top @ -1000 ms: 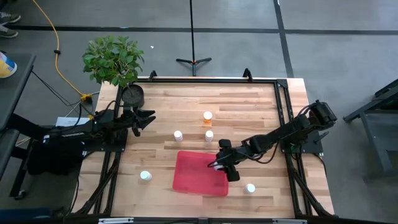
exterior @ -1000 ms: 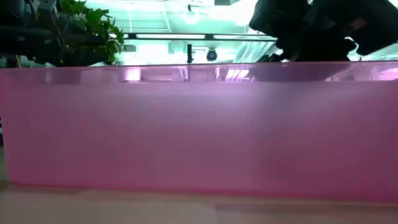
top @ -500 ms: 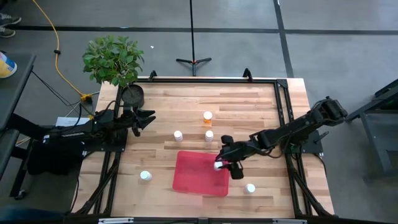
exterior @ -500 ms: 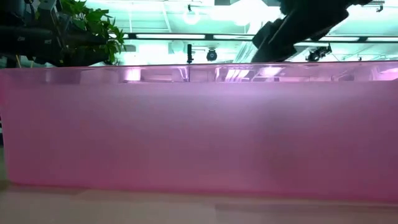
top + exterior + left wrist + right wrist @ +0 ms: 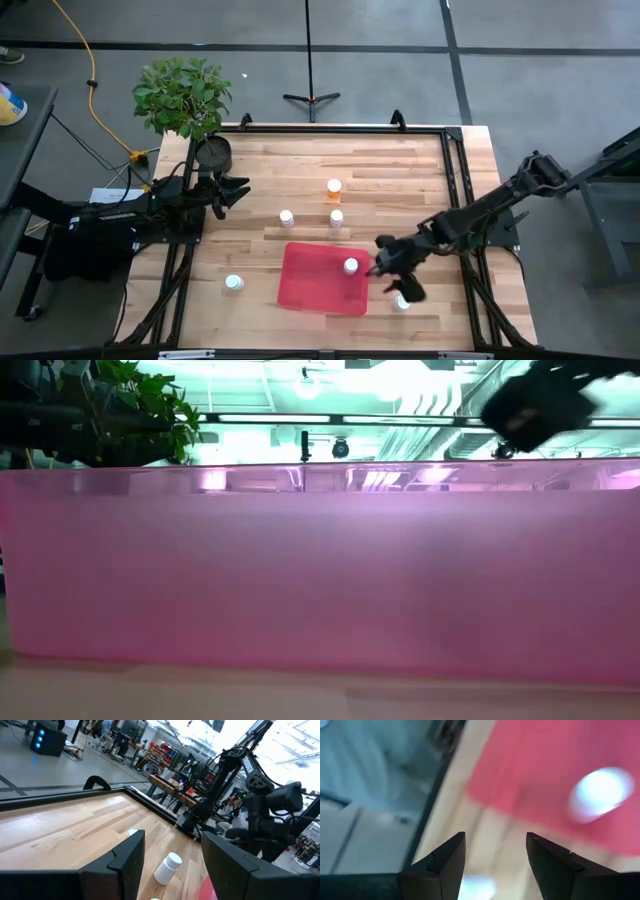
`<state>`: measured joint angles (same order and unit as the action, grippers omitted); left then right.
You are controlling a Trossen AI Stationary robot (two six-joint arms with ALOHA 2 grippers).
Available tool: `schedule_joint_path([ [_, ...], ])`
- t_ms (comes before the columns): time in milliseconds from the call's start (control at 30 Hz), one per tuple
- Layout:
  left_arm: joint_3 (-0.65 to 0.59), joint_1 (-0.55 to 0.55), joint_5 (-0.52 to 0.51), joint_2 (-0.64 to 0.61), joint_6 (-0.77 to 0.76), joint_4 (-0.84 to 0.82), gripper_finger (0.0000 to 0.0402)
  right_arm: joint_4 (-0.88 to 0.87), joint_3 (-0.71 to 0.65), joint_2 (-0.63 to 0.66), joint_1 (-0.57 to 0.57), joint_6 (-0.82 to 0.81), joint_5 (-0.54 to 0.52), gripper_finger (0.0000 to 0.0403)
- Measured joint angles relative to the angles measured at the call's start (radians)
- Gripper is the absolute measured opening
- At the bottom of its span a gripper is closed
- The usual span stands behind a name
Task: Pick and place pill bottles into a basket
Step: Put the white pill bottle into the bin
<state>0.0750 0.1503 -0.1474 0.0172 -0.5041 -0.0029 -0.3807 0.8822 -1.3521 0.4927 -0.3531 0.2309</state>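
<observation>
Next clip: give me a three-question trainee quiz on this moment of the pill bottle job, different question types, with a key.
1. True or false: a pill bottle is inside the basket.
2. Multiple choice: the amber-orange bottle stands
A. in the basket
B. on the table, on the far side of the basket
C. between the left gripper's fingers
3. Fill in: the right gripper is open and empty, just off the basket's ____ edge, near the white bottle there.

Key: 1 true. 2 B. 3 right. The left gripper waits open near the black pot.
</observation>
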Motion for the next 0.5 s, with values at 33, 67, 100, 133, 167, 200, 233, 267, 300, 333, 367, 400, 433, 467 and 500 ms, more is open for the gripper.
schedule_joint_path([
  [33,0.000,0.000,0.000,0.000,0.000,0.000,0.0230,-0.011,0.000,0.000,0.020,-0.021,0.020,0.0199],
  [67,0.000,0.000,0.000,0.000,0.000,0.000,0.0230,-0.026,0.000,0.000,0.039,-0.043,0.034,0.0200],
  [100,0.000,0.000,0.000,0.000,0.000,0.000,0.0230,-0.039,0.000,0.000,0.057,-0.069,0.044,0.0201],
  [133,0.000,0.000,0.000,0.000,0.000,0.000,0.0230,-0.048,0.000,0.000,0.074,-0.090,0.048,0.0203],
  [167,0.000,0.000,0.000,0.000,0.000,0.000,0.0230,-0.058,0.000,0.000,0.090,-0.108,0.046,0.0205],
  [200,0.000,0.000,0.000,0.000,0.000,0.000,0.0230,-0.071,0.000,0.000,0.103,-0.129,0.041,0.0209],
  [233,0.000,0.000,0.000,0.000,0.000,0.000,0.0230,-0.081,0.000,0.000,0.114,-0.143,0.039,0.0215],
  [267,0.000,0.000,0.000,0.000,0.000,0.000,0.0230,-0.084,0.000,0.000,0.124,-0.150,0.039,0.0222],
  [300,0.000,0.000,-0.001,0.000,0.000,0.000,0.0230,-0.083,0.000,0.000,0.132,-0.162,0.037,0.0229],
  [333,0.000,0.000,-0.001,0.000,0.000,0.000,0.0230,-0.080,0.000,0.000,0.141,-0.171,0.030,0.0237],
  [367,0.000,0.000,-0.001,0.000,0.001,0.000,0.0230,-0.079,0.000,0.000,0.149,-0.171,0.013,0.0245],
  [400,0.000,0.000,-0.001,0.000,0.001,0.000,0.0230,-0.081,0.000,0.000,0.157,-0.169,-0.011,0.0252],
  [433,0.000,0.000,-0.001,0.000,0.001,0.000,0.0230,-0.091,0.000,0.000,0.166,-0.167,-0.040,0.0257],
  [467,0.000,0.000,-0.001,0.000,0.001,0.000,0.0230,-0.107,0.000,0.000,0.174,-0.164,-0.073,0.0261],
  [500,0.000,0.000,-0.001,0.000,0.001,0.000,0.0230,-0.121,0.000,0.000,0.182,-0.159,-0.104,0.0263],
])
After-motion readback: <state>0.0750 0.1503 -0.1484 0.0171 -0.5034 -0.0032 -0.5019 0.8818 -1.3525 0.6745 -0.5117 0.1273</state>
